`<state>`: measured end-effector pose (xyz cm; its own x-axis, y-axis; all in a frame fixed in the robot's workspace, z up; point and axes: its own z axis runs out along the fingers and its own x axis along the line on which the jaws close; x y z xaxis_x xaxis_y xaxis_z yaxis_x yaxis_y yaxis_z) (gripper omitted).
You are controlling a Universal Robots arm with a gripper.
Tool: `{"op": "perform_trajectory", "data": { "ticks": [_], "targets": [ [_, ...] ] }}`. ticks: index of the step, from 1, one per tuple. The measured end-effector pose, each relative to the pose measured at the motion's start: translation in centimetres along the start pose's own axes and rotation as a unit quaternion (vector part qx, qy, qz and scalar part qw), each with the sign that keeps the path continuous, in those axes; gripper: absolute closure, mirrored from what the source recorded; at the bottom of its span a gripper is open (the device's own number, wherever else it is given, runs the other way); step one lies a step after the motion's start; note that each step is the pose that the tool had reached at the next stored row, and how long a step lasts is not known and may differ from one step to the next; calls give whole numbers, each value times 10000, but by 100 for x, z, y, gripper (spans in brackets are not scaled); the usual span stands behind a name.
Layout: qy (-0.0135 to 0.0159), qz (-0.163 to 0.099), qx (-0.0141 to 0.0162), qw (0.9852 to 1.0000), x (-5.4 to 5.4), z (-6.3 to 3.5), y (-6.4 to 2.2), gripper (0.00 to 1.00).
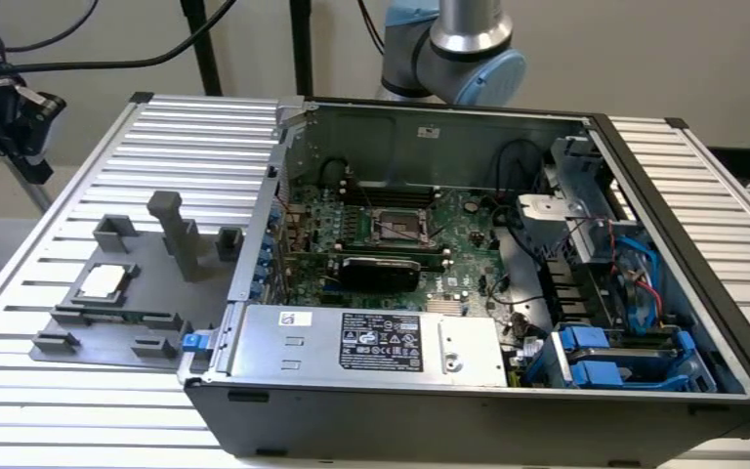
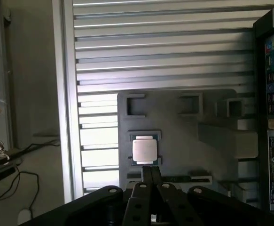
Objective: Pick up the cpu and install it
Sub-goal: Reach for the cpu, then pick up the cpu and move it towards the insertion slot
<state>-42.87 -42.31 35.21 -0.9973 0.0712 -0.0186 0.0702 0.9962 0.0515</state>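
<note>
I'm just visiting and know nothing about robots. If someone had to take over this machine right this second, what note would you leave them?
Gripper: shut, holding nothing.
Cpu: lying flat in its nest on the grey fixture plate, to the exterior view's left of the open computer case.
Socket: on the motherboard inside the case; looks empty.
Done: nothing that shows; the cpu is not yet picked up.
Left: the whole job, both pick-up and install.
</note>
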Motion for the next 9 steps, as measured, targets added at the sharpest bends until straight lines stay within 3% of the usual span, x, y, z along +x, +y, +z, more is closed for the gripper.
{"op": "perform_trajectory", "data": {
  "ticks": [9],
  "targets": [
    [0, 0, 0, 10000, 1, 0, 0, 89]
  ]
}}
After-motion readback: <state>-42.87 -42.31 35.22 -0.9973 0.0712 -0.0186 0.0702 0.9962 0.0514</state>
